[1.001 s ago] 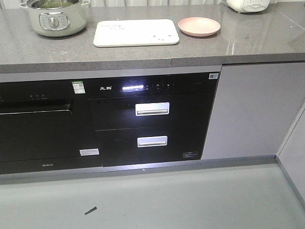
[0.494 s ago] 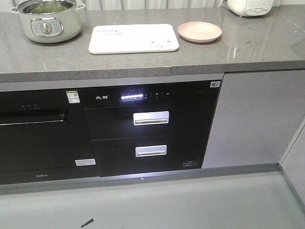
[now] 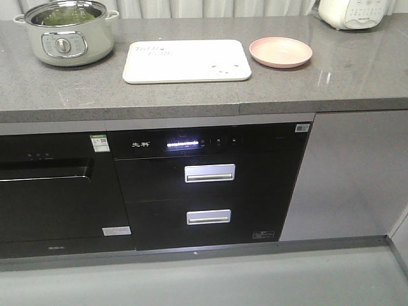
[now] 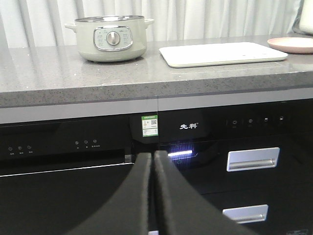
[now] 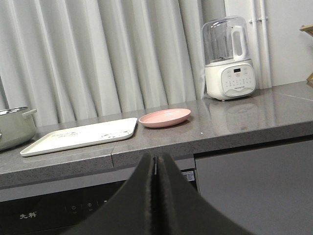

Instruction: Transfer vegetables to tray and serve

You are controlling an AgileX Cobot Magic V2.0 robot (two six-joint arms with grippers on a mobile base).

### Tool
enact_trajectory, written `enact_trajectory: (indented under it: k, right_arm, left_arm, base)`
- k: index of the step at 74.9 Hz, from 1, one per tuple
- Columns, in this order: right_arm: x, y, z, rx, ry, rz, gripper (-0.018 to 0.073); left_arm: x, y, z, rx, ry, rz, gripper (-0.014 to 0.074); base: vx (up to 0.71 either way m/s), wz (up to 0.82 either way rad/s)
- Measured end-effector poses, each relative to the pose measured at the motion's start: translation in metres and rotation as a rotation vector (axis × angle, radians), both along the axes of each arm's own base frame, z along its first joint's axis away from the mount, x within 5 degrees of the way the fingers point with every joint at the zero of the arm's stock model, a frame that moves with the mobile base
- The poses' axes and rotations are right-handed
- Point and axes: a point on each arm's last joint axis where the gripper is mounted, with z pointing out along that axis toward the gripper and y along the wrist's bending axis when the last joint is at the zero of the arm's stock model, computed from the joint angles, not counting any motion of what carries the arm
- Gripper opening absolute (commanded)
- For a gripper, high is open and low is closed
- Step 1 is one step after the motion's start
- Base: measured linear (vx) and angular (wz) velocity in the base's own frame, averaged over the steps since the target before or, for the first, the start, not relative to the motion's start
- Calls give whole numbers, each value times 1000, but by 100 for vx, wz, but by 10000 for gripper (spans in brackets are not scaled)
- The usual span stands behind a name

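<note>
Green vegetables (image 3: 62, 14) lie inside a pale green electric pot (image 3: 64, 35) at the counter's back left; the pot (image 4: 112, 39) also shows in the left wrist view. The cream-white tray (image 3: 186, 60) lies flat and bare mid-counter, to the pot's right, and appears as the tray (image 4: 222, 53) and the tray (image 5: 80, 136) in both wrist views. My left gripper (image 4: 152, 156) is shut on nothing, held above counter height in front of the black appliances. My right gripper (image 5: 155, 159) is shut on nothing too, above counter height before the counter edge. Neither gripper shows in the front view.
A round pink plate (image 3: 280, 52) sits just right of the tray. A white blender (image 5: 230, 58) stands at the back right. Under the grey counter (image 3: 191, 95) are black built-in appliances with two handled drawers (image 3: 209, 173). Curtains hang behind.
The front view has shifted: counter, pot, tray and plate now sit lower and farther right in frame and look nearer. The dark scrap on the floor has left the view.
</note>
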Motion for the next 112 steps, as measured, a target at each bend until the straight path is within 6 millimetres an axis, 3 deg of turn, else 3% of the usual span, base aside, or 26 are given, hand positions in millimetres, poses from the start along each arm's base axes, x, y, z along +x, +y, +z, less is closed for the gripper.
enact_trajectory:
  k: [112]
  right_arm:
    - [0,0,0,0,0,0,-3]
  left_arm:
    - [0,0,0,0,0,0,-6]
  base:
    - [9,2]
